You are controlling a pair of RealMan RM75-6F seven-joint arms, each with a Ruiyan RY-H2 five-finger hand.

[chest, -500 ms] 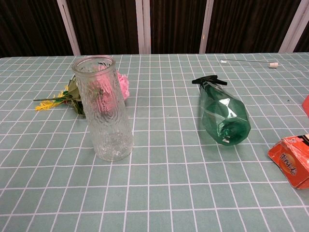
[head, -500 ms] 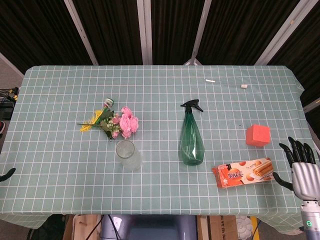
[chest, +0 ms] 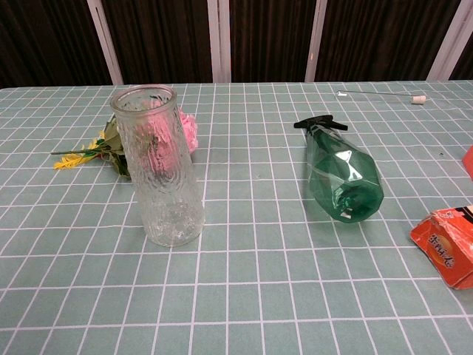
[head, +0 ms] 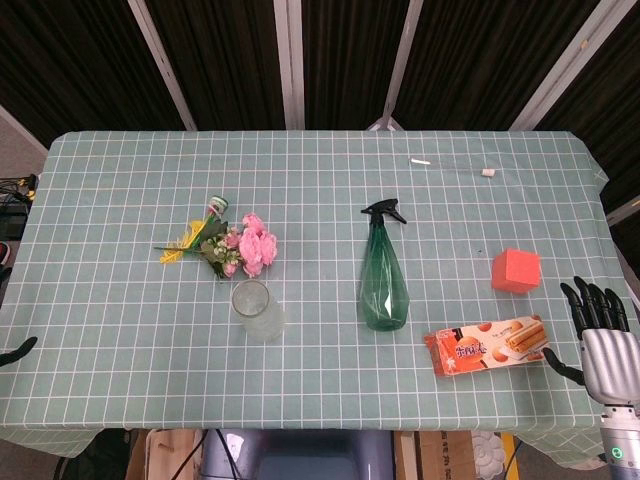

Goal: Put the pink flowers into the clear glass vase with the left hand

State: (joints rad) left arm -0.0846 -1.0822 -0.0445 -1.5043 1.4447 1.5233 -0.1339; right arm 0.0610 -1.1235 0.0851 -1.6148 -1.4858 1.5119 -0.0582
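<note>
Snack packet (head: 487, 346), orange, printed with Chinese characters too small to read, lying flat near the front right of the checked tablecloth (head: 120, 290); green spray bottle (head: 382, 280) lying at centre, black trigger head towards the far edge, no readable label; orange cube (head: 516, 270) beyond the packet; thin rod with a white tip (head: 455, 166) near the far edge. Pink flowers (head: 250, 248) lying flat on the cloth just behind the clear glass vase (head: 256, 310), apart from it; long axis of the bunch roughly left–right, blooms at the right end, green and yellow stems pointing left; in the chest view the blooms show partly through the vase wall; vase upright, mouth up, empty. Compared with half a second earlier: right hand (head: 602, 340) sits at the same height at the table's right edge, fingers spread and holding nothing; left hand (head: 14, 351), only a dark tip at the left margin, sits at the same height too, its fingers' state impossible to tell; flowers, vase, bottle and packet unmoved
</note>
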